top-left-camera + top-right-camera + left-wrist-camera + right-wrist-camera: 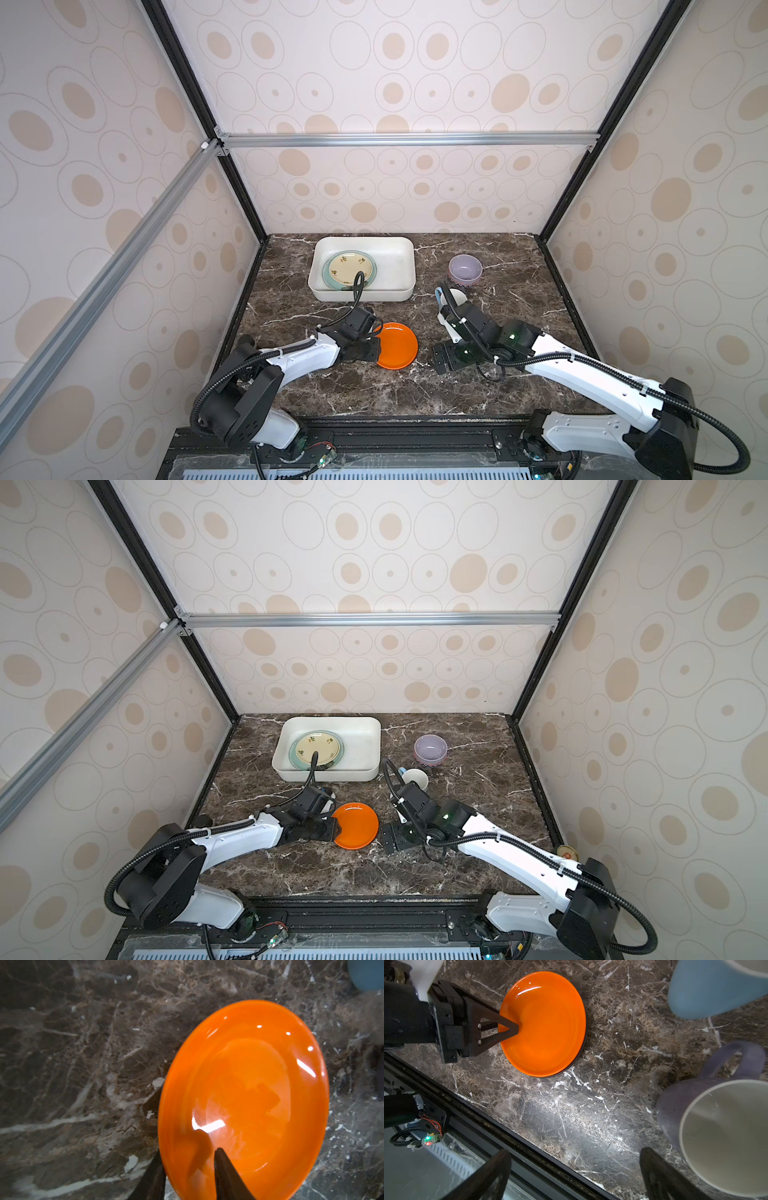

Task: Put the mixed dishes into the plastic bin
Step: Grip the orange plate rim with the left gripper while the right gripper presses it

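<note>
Left gripper (187,1150): jaws astride the near rim of the orange plate (249,1084), one finger over the glossy inner face, the other outside the rim; unable to tell whether clamped.
Orange plate: at the left gripper tips, on the surface (374,395); dark underside edge visible in the right wrist view.
Plastic bin (395,266): beyond the left gripper, well apart from it.
Bin contents: teal flower plate (326,275) with a small cream floral plate (347,266) on top.
Right gripper (575,1167): jaws wide apart, nothing between them; over the front edge of the surface, near the orange plate but not touching.
Purple mug (716,1126): upright, just beside one right gripper finger.
Light blue mug (708,989): past the purple mug, farther from the right gripper.
Lavender bowl (465,268): farthest from the right gripper, outside the plastic bin.
</note>
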Controlling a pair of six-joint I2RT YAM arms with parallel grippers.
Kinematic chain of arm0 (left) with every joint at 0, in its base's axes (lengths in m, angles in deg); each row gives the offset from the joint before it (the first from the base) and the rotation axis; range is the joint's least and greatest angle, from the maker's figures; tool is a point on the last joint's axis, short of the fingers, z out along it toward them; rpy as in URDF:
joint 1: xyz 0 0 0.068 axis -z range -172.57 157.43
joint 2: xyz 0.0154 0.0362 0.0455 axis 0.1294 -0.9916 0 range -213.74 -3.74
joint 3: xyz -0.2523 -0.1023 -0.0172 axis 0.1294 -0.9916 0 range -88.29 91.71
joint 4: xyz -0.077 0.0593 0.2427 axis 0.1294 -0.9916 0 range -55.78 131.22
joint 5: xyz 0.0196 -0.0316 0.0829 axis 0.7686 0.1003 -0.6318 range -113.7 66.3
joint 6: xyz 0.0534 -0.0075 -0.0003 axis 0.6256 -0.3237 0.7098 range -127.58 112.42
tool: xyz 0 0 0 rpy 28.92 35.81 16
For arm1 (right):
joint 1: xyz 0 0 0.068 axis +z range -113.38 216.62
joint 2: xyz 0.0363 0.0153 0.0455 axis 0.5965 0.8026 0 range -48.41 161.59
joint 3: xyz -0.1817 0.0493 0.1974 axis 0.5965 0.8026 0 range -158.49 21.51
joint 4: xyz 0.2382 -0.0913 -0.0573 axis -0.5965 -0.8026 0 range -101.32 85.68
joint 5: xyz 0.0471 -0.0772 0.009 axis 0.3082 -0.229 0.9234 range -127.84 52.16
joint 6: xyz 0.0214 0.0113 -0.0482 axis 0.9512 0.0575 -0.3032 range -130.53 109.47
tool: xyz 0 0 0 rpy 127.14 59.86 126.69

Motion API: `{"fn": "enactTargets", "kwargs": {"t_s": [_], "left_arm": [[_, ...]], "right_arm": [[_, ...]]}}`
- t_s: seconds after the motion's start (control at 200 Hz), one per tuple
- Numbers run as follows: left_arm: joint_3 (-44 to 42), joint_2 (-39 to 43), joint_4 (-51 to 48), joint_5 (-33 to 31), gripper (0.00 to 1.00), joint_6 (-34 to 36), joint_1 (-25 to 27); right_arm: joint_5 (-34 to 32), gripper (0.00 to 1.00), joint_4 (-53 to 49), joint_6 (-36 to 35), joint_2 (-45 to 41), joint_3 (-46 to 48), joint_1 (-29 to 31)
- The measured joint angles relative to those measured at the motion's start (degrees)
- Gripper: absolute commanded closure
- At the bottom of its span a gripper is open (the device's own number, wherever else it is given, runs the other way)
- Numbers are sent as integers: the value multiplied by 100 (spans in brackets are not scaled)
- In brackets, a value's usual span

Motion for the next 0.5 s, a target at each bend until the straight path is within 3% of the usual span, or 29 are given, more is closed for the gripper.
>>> {"fn": "enactTargets", "kwargs": {"t_s": [0.33,0.5], "left_arm": [[245,-37,-50,-199,93,-22,2],[553,22,-133,-273,99,0,11]], "right_arm": [[109,0,146,-111,496,-9,2],[105,0,173,-175,584,-87,2]]}}
